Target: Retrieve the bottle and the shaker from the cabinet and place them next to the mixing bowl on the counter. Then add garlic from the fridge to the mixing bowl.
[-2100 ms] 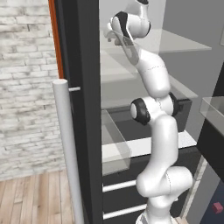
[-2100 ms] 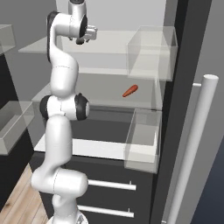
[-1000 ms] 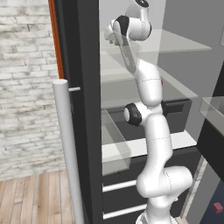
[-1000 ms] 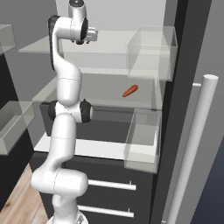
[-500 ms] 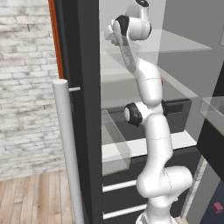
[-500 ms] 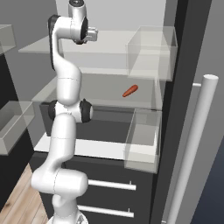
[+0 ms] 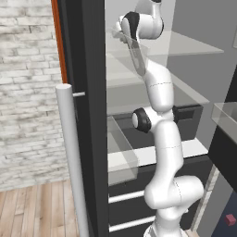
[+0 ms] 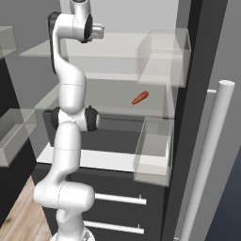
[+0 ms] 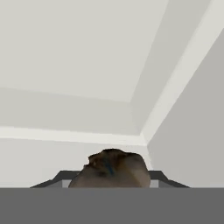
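One garlic bulb (image 9: 113,168) is now clamped between the just-closed gripper (image 9: 112,179) fingers on the fridge (image 8: 94,52) top shelf, ready for lifting.

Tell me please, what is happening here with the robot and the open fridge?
The white robot arm reaches high into the open fridge, up to an upper glass shelf. In the hand view, the gripper is shut on a brownish lumpy thing, probably the garlic, close against the pale inner walls. An orange-red item lies untouched on the shelf below. The garlic is not yet taken out of the fridge.
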